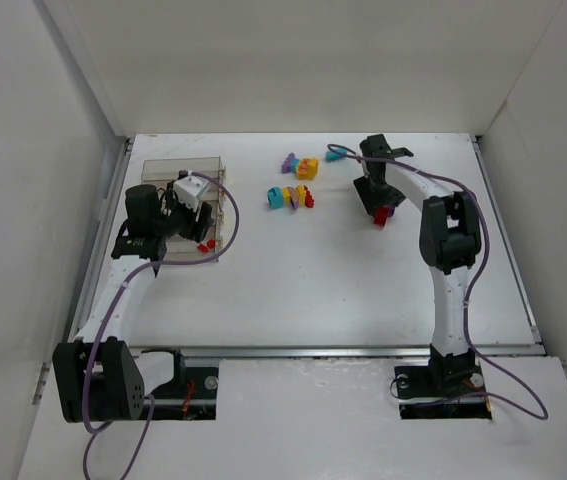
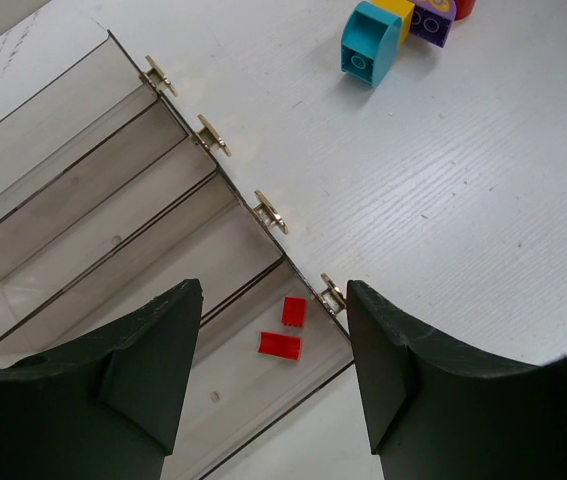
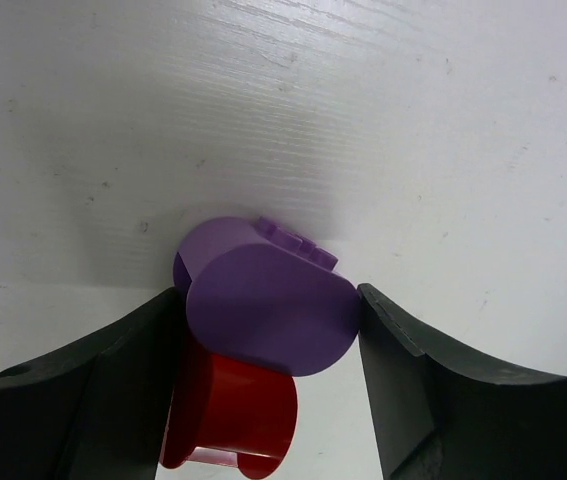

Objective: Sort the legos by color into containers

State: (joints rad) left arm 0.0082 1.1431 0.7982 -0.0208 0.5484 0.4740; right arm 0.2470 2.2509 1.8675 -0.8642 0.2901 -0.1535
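The four clear smoky plastic bins [image 2: 53,120], joined side by side into one block, are sitting on the left of the white surface [image 1: 323,290]. Two tiny red plastic bricks [image 2: 280,345] are lying in the end bin closest to the arm bases, near its clipped end, close together but not touching. The left pincer [image 2: 273,292] is hanging right over that bin, spread wide with nothing between its fingers. Over on the right, the right pincer [image 3: 263,305] is pinching a rounded purple brick [image 3: 268,300], with a red rounded brick [image 3: 233,420] pressed up against it. The loose mixed-color bricks [image 1: 293,196] are sitting between the bins and that pincer.
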